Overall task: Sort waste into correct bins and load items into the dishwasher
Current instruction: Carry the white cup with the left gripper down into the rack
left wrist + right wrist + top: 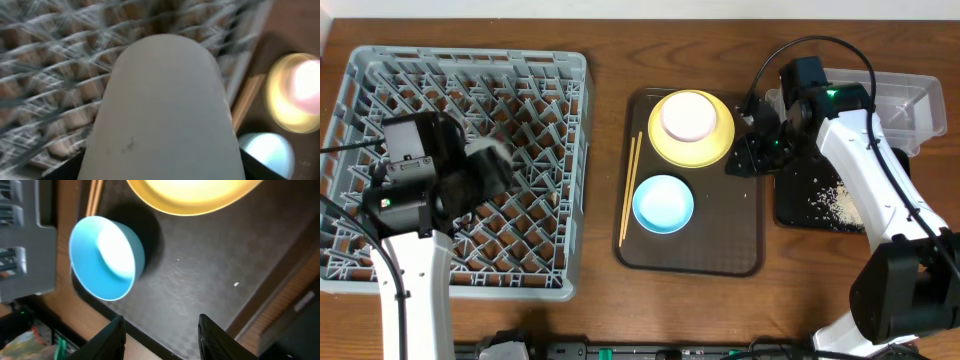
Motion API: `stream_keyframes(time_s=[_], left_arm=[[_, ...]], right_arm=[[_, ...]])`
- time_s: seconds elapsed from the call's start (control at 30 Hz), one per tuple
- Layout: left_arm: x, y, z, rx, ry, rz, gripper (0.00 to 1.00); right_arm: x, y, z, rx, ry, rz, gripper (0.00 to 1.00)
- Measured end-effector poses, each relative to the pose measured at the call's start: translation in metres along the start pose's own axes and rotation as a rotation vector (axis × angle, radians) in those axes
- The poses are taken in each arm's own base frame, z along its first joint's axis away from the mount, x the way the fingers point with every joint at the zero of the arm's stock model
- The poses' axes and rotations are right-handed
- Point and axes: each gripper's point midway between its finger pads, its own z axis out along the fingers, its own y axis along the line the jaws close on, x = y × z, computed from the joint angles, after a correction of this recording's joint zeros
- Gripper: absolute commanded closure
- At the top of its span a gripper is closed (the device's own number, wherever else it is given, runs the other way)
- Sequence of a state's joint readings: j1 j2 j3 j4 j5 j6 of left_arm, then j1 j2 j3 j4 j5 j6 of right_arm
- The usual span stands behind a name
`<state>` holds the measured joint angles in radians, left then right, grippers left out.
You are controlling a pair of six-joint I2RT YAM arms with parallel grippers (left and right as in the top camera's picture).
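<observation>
My left gripper [480, 170] is shut on the small white cup [493, 158] and holds it over the grey dish rack [380, 70]. The cup [162, 110] fills the left wrist view and hides the fingers. The white bowl [688, 116] sits on the yellow plate [720, 145]. The light blue bowl [663, 203] and the chopsticks [630, 190] lie beside them. My right gripper [748, 152] is open and empty at the brown tray's right edge. In the right wrist view the gripper [160, 320] is above bare tray, right of the blue bowl [107, 255]. Wrapper and napkin are out of view.
The dishes rest on a dark brown serving tray [720, 255] in the middle. The clear tub [910, 100] stands at the back right. The black tray [795, 205] in front of it holds rice scraps [828, 200]. The right arm crosses over both bins.
</observation>
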<state>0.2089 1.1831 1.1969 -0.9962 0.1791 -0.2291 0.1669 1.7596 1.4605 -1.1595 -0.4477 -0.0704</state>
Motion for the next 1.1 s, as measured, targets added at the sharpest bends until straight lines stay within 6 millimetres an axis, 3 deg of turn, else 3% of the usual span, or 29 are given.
stream_keyframes(time_s=[0.23, 0.47, 0.8, 1.1], left_arm=[[0.008, 0.023, -0.001, -0.125, 0.024, -0.003, 0.75], [0.016, 0.033, 0.001, -0.181, 0.065, -0.004, 0.75], [0.039, 0.045, 0.03, -0.247, 0.265, -0.012, 0.75], [0.039, 0.047, 0.053, -0.261, 0.318, -0.015, 0.75]], right_arm=[[0.002, -0.004, 0.0, 0.023, 0.007, -0.005, 0.54], [0.002, -0.005, 0.0, 0.03, 0.01, -0.013, 0.54], [0.007, -0.005, 0.0, 0.032, 0.029, -0.007, 0.54], [0.01, -0.005, 0.0, 0.031, 0.04, -0.006, 0.54]])
